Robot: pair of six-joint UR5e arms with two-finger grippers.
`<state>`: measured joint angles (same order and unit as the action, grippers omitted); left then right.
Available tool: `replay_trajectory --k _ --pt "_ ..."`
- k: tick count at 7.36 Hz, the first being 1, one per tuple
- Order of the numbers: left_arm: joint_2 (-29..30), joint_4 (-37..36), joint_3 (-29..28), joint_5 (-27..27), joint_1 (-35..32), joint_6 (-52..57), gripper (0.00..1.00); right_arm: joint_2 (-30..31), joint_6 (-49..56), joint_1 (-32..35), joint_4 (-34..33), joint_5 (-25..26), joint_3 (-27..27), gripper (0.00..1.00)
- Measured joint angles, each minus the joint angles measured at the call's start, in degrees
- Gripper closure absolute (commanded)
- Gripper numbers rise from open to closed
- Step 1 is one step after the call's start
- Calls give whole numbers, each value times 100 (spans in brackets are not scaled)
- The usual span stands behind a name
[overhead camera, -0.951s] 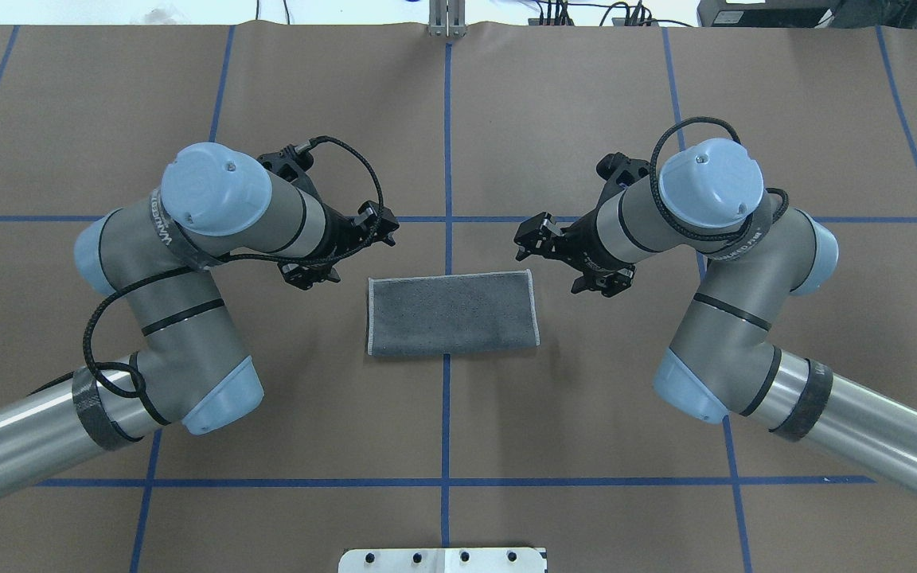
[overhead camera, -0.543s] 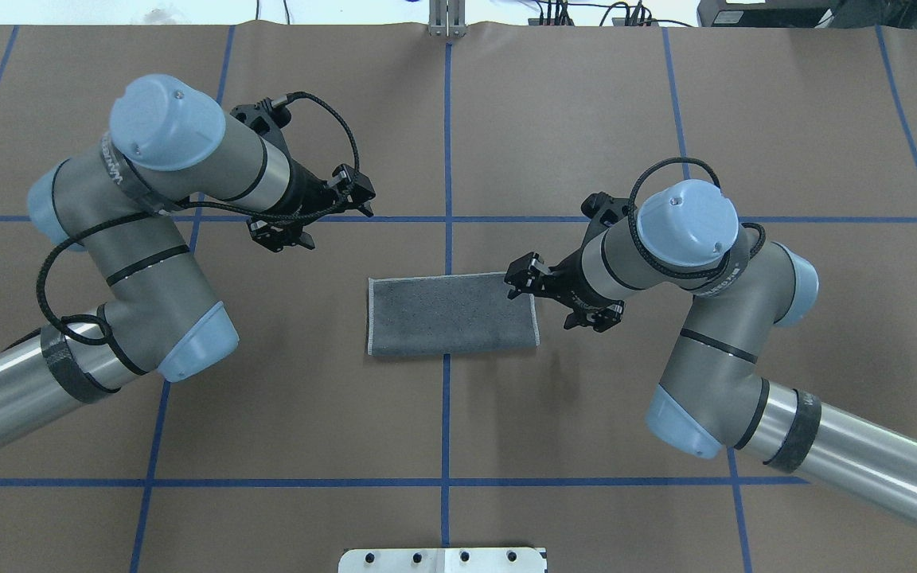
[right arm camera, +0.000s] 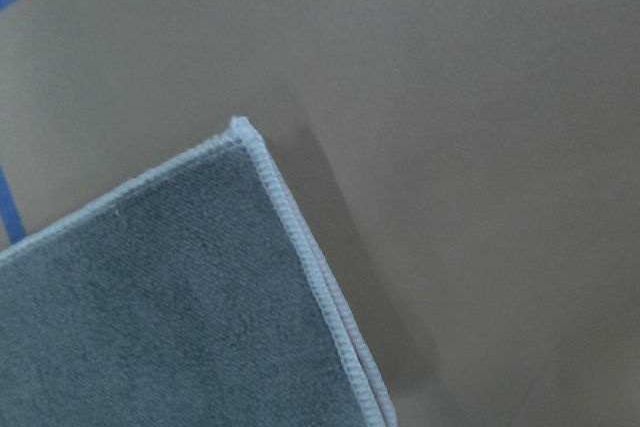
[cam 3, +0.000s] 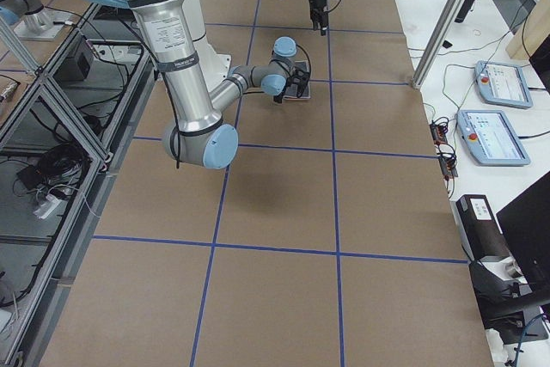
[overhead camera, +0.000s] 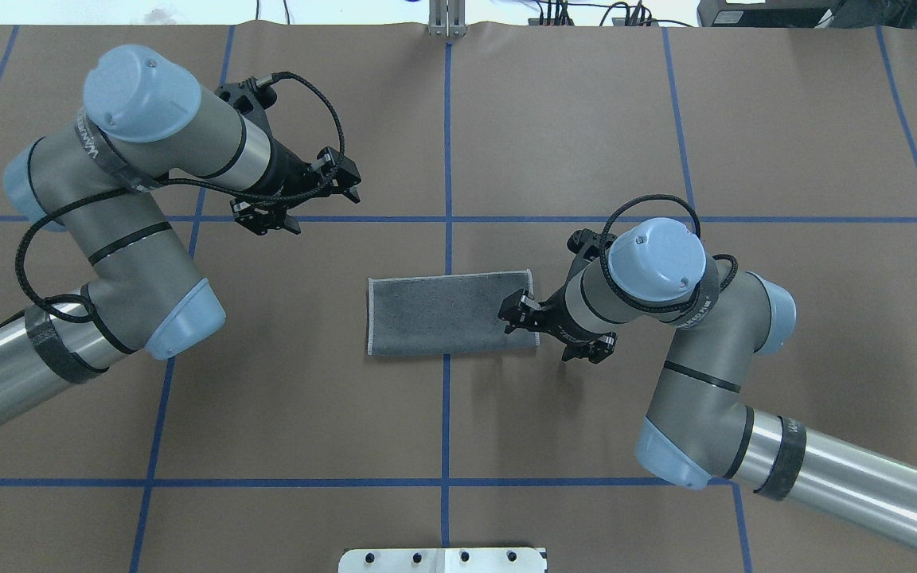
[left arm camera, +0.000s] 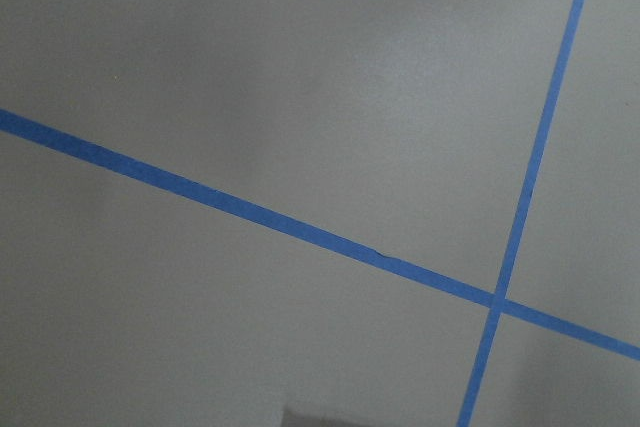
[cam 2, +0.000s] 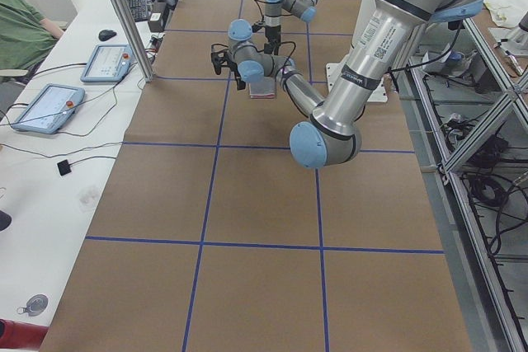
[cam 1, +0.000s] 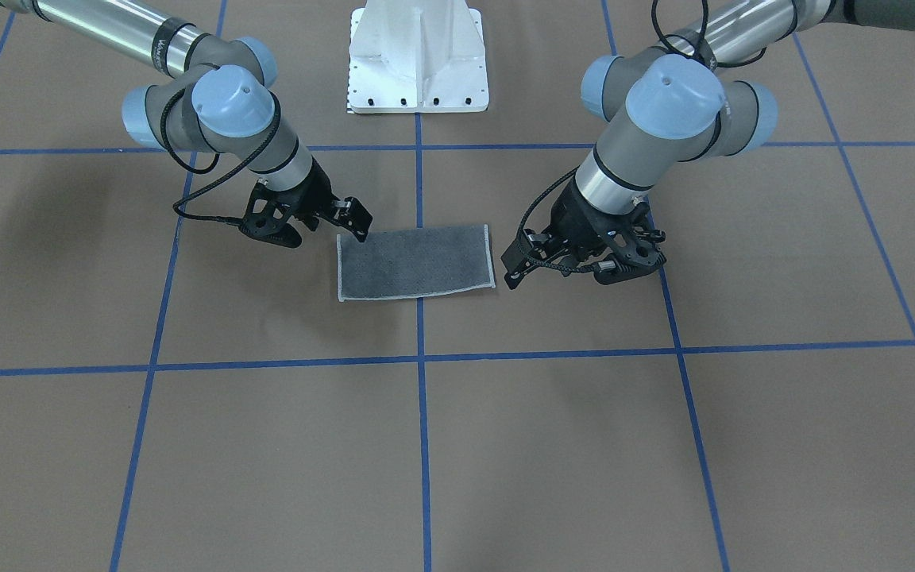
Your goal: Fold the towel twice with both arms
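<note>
The towel [overhead camera: 442, 314] lies flat at the table's middle, folded into a rectangle with its grey face up; it also shows in the front view [cam 1: 415, 264]. My right gripper [overhead camera: 513, 314] is open and low over the towel's right short edge, toward the near corner; in the front view it [cam 1: 356, 221] is at the towel's upper left corner. The right wrist view shows one towel corner [right arm camera: 240, 132] with two stacked edges. My left gripper [overhead camera: 347, 181] is open and empty, off to the left of the towel, and it also shows in the front view [cam 1: 511, 266].
Brown paper with blue tape lines [overhead camera: 447, 159] covers the table. The white pedestal base [cam 1: 418, 63] stands at the robot's side. Operator tables with tablets [cam 2: 107, 62] [cam 3: 503, 83] run along the far edge. The left wrist view shows only paper and crossing tape [left arm camera: 495, 302].
My right gripper has moved toward the robot and down onto the towel's right edge. My left arm has moved a little up and away from the towel. The towel has not moved.
</note>
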<state>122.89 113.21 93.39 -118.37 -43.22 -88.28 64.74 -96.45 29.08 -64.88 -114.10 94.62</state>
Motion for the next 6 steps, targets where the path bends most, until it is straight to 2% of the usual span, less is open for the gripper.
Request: replay_trajectory --k 2,4,6 --pt "3 -6 -10 -2 -23 2 0 -7 -2 9 -34 22 -17 15" --pt "3 -2 -32 -2 -22 -4 0 -44 -7 23 -41 83 -27 36" --pt "-7 35 -90 -2 -20 -5 0 -67 -13 25 -42 114 -52 41"
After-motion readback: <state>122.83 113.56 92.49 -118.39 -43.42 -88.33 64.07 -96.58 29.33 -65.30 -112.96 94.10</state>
